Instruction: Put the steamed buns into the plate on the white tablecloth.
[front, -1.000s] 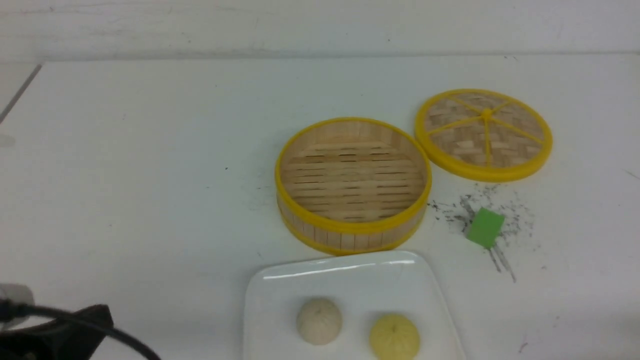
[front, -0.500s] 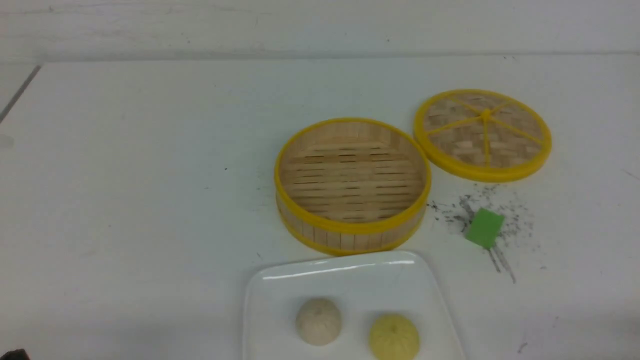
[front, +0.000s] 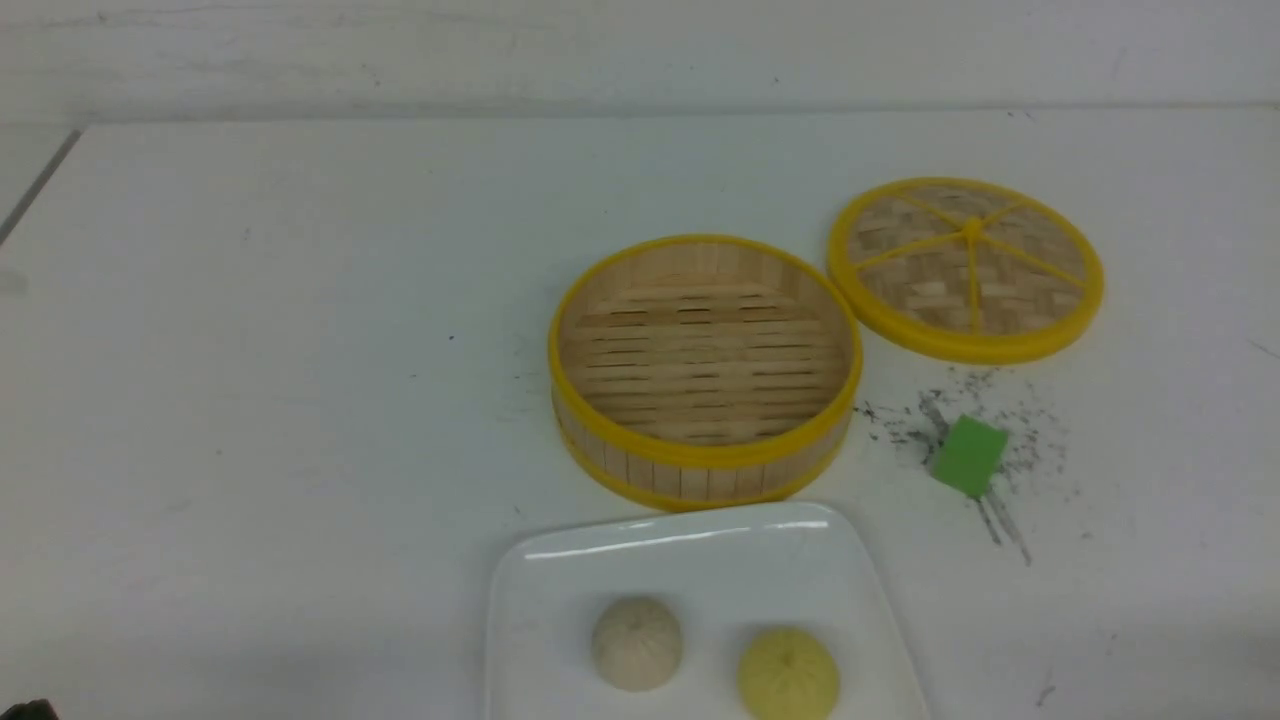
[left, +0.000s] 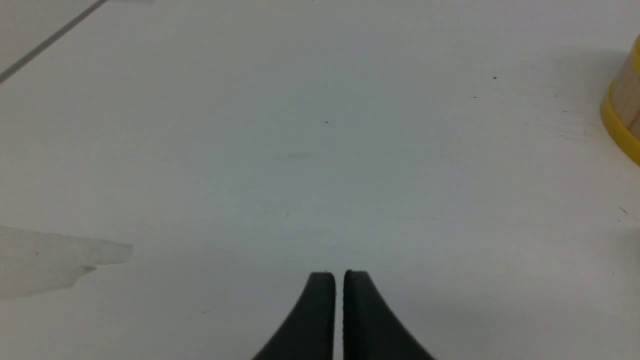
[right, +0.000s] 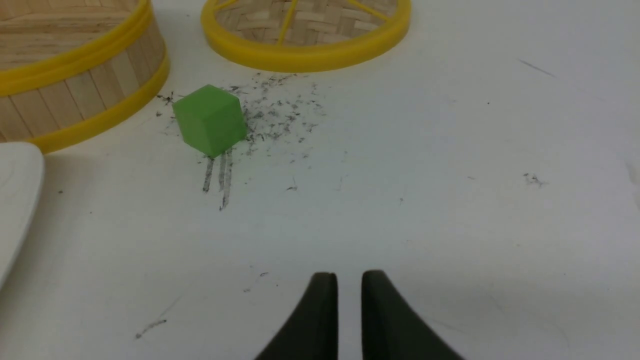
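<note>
Near the tabletop's (front: 300, 400) front edge, around its middle, sits the white plate (front: 560, 600), carrying the beige bun (front: 637, 642) and the yellow bun (front: 789, 673) side by side, apart. Behind it stands the steamer basket (front: 700, 465), with the lid (front: 967, 268) and green cube (front: 969, 456) toward the right edge. Both the left claw (left: 339, 280) and right claw (right: 348, 282) hover nearly closed, gripping nothing.
</note>
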